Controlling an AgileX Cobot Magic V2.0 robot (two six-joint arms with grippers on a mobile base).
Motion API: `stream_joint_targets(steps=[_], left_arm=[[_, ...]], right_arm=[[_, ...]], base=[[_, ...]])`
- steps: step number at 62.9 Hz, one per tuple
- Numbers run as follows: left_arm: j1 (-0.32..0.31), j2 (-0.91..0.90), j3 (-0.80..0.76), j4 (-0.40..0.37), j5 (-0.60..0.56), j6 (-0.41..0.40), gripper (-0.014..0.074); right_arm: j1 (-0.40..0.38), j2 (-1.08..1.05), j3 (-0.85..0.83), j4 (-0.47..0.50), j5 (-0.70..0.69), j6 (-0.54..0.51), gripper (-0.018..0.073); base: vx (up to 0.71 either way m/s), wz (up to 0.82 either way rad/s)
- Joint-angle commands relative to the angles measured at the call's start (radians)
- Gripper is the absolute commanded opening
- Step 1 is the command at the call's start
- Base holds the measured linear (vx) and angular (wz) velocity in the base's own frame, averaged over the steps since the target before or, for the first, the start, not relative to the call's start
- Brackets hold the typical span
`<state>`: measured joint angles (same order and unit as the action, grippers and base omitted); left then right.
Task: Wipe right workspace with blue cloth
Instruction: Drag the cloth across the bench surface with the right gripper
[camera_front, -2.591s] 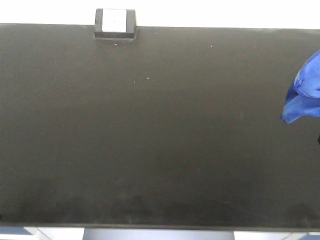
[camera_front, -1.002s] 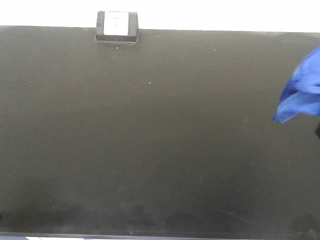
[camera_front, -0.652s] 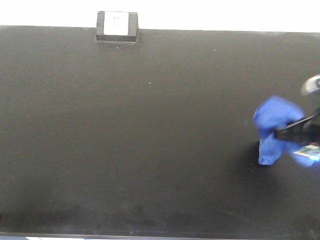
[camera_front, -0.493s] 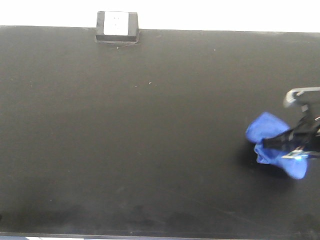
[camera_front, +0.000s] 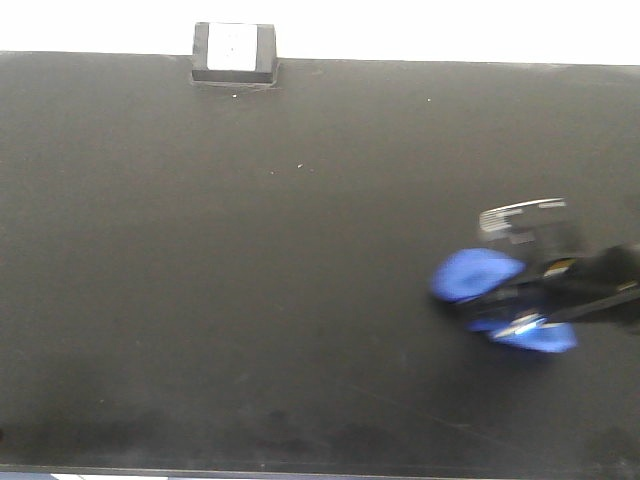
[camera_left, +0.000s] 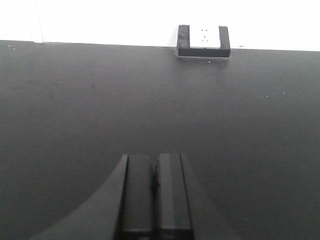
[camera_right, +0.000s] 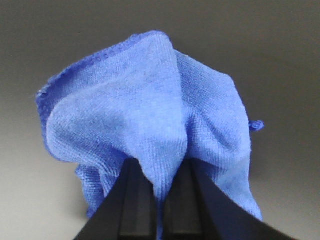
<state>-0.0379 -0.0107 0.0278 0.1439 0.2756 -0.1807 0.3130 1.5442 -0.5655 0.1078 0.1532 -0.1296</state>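
You have one cloth (camera_front: 478, 275) in play, bunched into blue folds and pinched in your right hand (camera_front: 520, 305), whose two fingers (camera_right: 134, 200) close on a pleat of the fabric in the right wrist view. In the front view that hand and cloth are motion-blurred, low over the black surface (camera_front: 250, 300), well away from the box (camera_front: 233, 52) and to its lower right. Whether the cloth touches the surface, you cannot tell from the blur. There is one box only, black with a white face, sitting at the far edge of the surface against the white wall. Your left hand (camera_left: 155, 192) has its two fingers pressed together, holding nothing, above bare surface, with the box ahead of it and slightly right.
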Motion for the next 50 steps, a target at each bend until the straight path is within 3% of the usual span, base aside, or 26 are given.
stream_joint_targets(steps=[1,6,10,24,32,40,47,50], left_arm=[[-0.004,-0.015,0.030,0.001,-0.080,-0.008,-0.0006],[-0.004,-0.015,0.030,0.001,-0.080,-0.008,-0.0006],[-0.004,-0.015,0.030,0.001,-0.080,-0.008,-0.0006],[-0.004,-0.015,0.030,0.001,-0.080,-0.008,-0.0006],[-0.004,-0.015,0.030,0.001,-0.080,-0.008,-0.0006],[-0.004,-0.015,0.030,0.001,-0.080,-0.008,-0.0006],[-0.004,-0.015,0.030,0.001,-0.080,-0.008,-0.0006],[-0.004,-0.015,0.030,0.001,-0.080,-0.008,-0.0006]], right_arm=[[0.094,-0.021,-0.019,0.004,-0.057,0.000,-0.0004],[0.090,-0.021,-0.019,-0.001,-0.059,0.003,-0.0004],[0.039,-0.021,-0.016,-0.006,-0.056,0.003,-0.0004],[-0.333,-0.021,-0.016,-0.006,-0.039,0.003,-0.0004],[-0.453,-0.021,-0.016,0.003,-0.043,0.003,-0.0004],[-0.389,-0.021,-0.016,0.050,-0.053,0.000,-0.0004],[-0.202,-0.021,-0.016,0.054,-0.063,-0.018,-0.0004],[-0.086,-0.021,-0.016,0.054,-0.072,-0.019,-0.0004]], base=[[0.00,0.00],[0.00,0.00],[0.00,0.00],[0.00,0.00],[0.00,0.00],[0.00,0.00],[0.00,0.00],[0.00,0.00]])
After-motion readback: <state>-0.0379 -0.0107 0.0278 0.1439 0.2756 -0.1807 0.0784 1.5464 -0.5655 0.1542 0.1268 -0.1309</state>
